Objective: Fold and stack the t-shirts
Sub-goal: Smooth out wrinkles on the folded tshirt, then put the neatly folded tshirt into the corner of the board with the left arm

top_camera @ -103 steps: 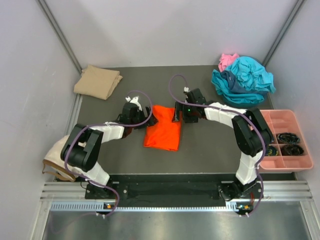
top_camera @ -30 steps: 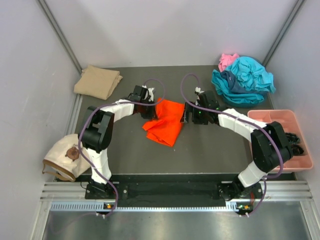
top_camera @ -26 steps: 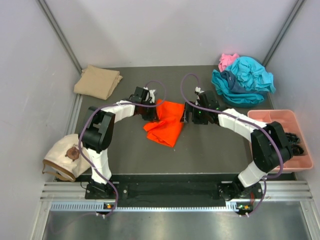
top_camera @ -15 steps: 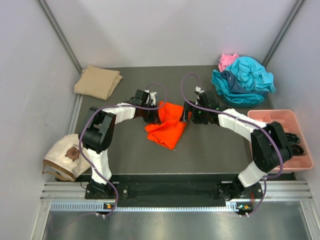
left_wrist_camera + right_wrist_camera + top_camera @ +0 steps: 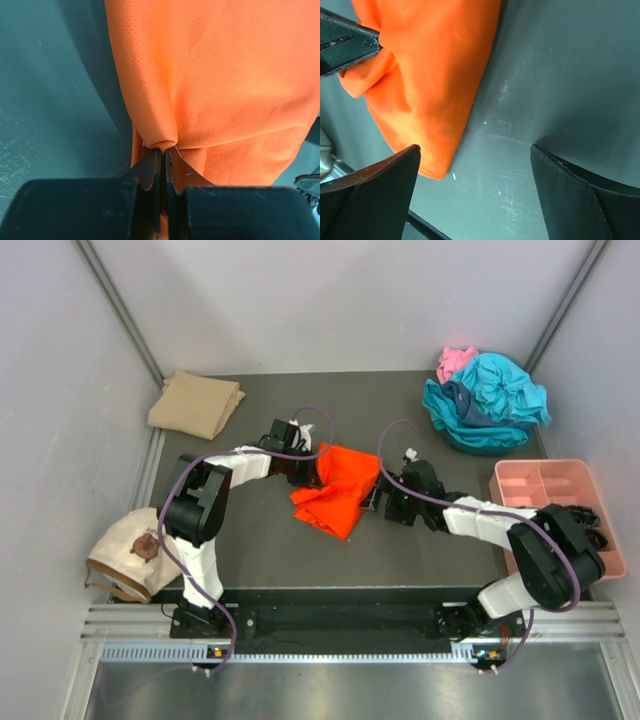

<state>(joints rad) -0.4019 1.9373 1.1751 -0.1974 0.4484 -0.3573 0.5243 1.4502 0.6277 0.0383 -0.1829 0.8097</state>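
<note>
The orange t-shirt (image 5: pixel 338 490) lies part-folded mid-surface, its long axis running from 1 o'clock to 7 o'clock in the top view. The left hand (image 5: pixel 306 466) is clamped on a bunched fold at the shirt's 10 o'clock edge, fingertips (image 5: pixel 149 170) pressed together on the cloth. The right hand (image 5: pixel 383 502) sits just beside the 3 o'clock edge, fingers spread, holding nothing. The shirt lies at its 9 o'clock, so that side's next grasp is probably its job.
</note>
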